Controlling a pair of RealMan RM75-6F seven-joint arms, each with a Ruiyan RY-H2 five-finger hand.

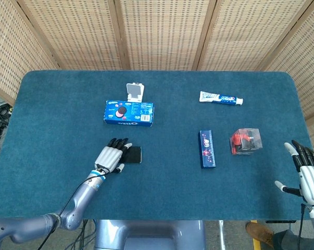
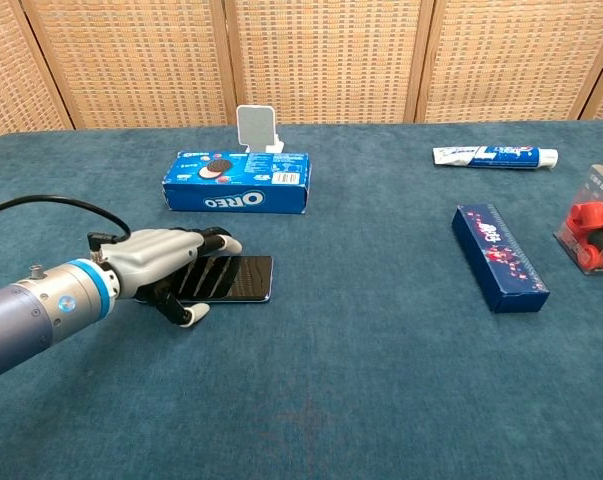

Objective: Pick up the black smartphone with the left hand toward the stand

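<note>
The black smartphone [image 1: 135, 154] [image 2: 243, 278] lies flat on the blue table [image 1: 58, 114], in front of the Oreo box. My left hand [image 1: 111, 157] [image 2: 166, 265] is stretched over the phone's left half, fingers spread across its screen, thumb at its near edge. Only the phone's right end shows. The small white stand [image 1: 135, 92] [image 2: 256, 127] stands upright behind the Oreo box, well beyond the hand. My right hand [image 1: 306, 174] hangs at the table's right front edge, fingers apart and holding nothing.
A blue Oreo box [image 1: 128, 113] [image 2: 237, 182] lies between phone and stand. A toothpaste tube [image 1: 221, 98] lies at the back right. A slim dark blue box [image 1: 207, 148] and a clear box with red contents [image 1: 245, 141] sit to the right.
</note>
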